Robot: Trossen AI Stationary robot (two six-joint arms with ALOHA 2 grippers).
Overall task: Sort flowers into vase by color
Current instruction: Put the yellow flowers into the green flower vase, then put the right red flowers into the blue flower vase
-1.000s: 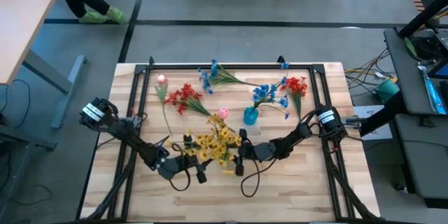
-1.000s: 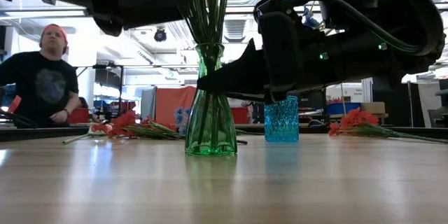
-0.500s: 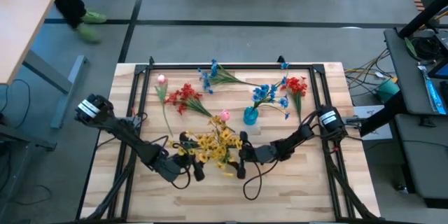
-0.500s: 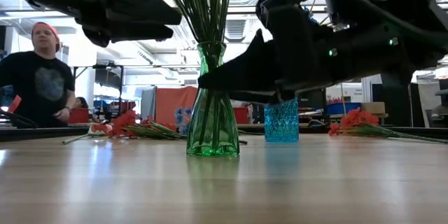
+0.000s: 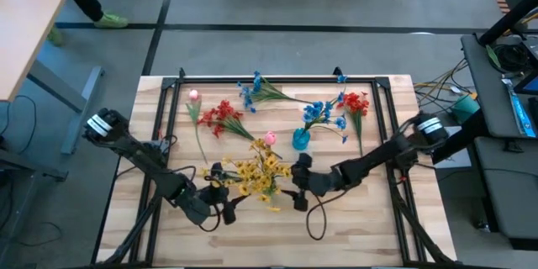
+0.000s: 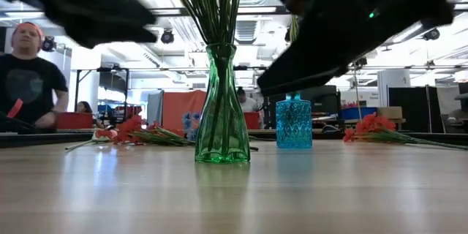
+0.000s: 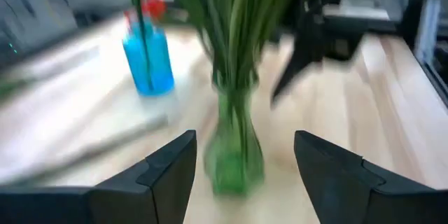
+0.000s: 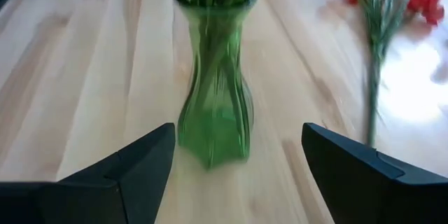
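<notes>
Green glass vase (image 5: 255, 178) with yellow sprigs, lower centre, upright, between left gripper (image 5: 220, 206) and right gripper (image 5: 300, 192); both jaws part open, empty.

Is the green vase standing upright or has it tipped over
Upright. The green vase stands on its base on the table, green stems rising from its mouth.

2 dark arms (image 5: 151, 164), wedge-shaped fingers (image 8: 133, 171)

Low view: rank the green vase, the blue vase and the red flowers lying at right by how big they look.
1. Green vase, clearly largest, though it also stands nearest the camera.
2. Blue vase and red flowers: unsure. The vase looks taller, the flowers wider, and both sit farther back.
</notes>
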